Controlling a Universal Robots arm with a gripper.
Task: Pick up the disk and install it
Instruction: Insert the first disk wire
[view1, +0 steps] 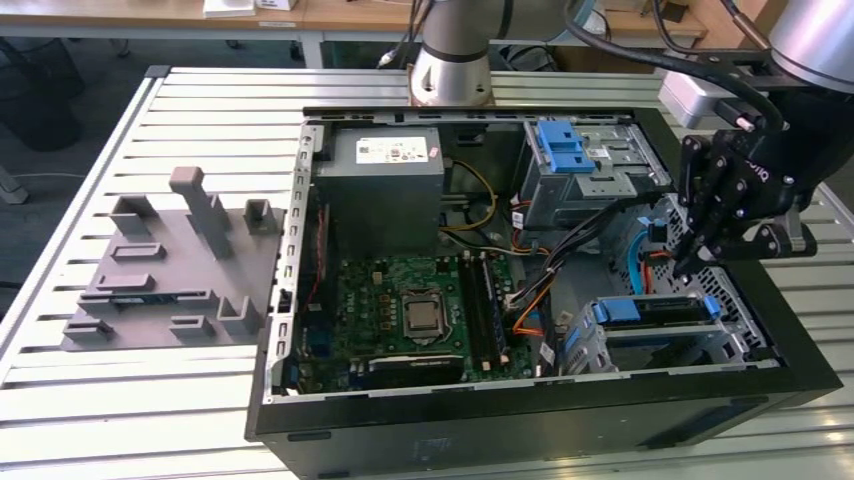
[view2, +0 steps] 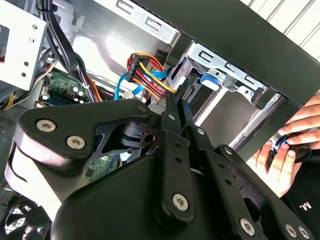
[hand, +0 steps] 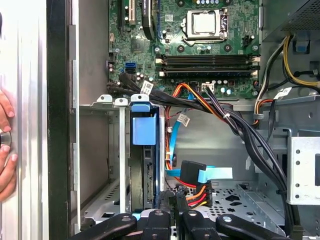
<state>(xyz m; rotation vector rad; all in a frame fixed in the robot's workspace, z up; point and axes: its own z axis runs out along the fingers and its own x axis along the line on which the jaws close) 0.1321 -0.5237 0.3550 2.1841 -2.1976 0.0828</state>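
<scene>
Gripper (view1: 687, 265) is hovering inside the case (view1: 534, 432).
Jaws are sitting nearly shut, most likely on something; in the exterior view, disk (view1: 650, 310) is lying at its seven o'clock.

Take the exterior view as a dial centred on the open computer case (view1: 534, 425), which lies on the slatted table (view1: 174, 410). The moulded fixture (view1: 167, 270) sits on the table at nine o'clock, outside the case. Inside, the power supply (view1: 380, 195) is at ten, the motherboard (view1: 400, 310) at eight, and a drive bay (view1: 587, 165) at one. The disk (view1: 654, 312) sits in the cage (view1: 727, 345) at four. The gripper (view1: 691, 266) hangs at three, just above that cage. In both wrist views a person's hand (view2: 287, 155) (hand: 5, 145) lies outside the case wall nearest the cage.
</scene>
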